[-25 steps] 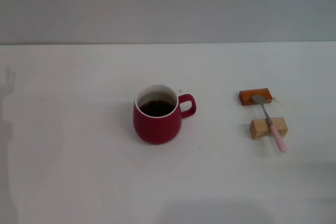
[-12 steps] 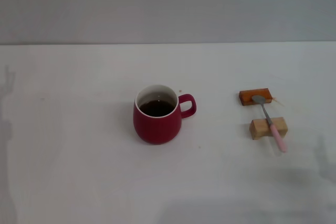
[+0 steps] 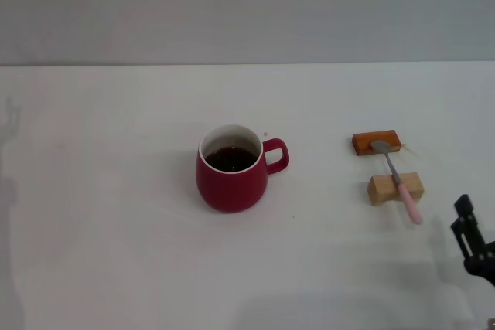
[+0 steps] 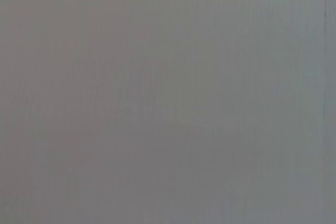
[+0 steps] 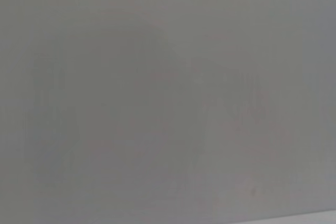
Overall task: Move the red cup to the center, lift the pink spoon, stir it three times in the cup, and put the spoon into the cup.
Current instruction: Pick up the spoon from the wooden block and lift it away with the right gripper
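Cups: one red cup (image 3: 231,172), upright near the middle of the white table (image 3: 116,253), dark liquid inside, handle toward the robot's right.
Spoons: one pink spoon (image 3: 397,180), well apart from the cup on the right side.
Blocks: two; the spoon bowl lies on the orange block (image 3: 377,142), its neck crosses the pale wooden block (image 3: 395,188), pink handle end sticking out past it.
Right gripper (image 3: 472,241): at the right edge, near the spoon handle, not touching; I cannot tell if the fingers are apart or together.
Left gripper: not visible.
Between cup and spoon: only bare table.
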{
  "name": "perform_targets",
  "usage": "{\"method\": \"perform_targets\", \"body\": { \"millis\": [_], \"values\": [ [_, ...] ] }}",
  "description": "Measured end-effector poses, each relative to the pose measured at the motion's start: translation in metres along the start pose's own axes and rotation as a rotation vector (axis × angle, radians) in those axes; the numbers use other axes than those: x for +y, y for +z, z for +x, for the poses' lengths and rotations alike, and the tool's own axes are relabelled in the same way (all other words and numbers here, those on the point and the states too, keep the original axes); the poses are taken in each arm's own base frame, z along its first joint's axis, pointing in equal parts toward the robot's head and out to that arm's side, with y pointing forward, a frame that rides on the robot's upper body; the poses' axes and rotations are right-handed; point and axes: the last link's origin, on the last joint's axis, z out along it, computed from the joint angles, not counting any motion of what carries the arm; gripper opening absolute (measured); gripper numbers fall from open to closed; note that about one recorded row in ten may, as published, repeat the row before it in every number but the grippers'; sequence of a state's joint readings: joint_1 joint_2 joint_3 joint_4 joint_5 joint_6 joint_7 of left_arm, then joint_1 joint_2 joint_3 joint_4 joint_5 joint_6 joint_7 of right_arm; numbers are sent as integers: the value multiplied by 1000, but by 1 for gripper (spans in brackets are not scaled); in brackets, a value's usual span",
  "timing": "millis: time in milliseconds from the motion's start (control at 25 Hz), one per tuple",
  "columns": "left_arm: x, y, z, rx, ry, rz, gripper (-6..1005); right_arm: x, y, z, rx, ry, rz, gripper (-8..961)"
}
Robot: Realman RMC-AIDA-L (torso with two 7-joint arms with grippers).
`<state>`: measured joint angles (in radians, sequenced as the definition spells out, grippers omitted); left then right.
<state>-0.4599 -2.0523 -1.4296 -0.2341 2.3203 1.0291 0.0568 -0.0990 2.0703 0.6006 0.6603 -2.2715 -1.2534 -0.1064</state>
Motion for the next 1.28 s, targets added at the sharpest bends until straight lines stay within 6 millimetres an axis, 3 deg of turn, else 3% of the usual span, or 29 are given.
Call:
{"method": "perform_targets", "body": {
  "millis": [800, 1280],
  "values": [
    [2, 1, 1, 5, 1, -7, 838, 11, -2, 20, 119, -71, -72, 656],
    [2, 1, 2, 11, 0, -7, 838, 18, 8, 26, 156, -82, -117, 656]
  ]
}}
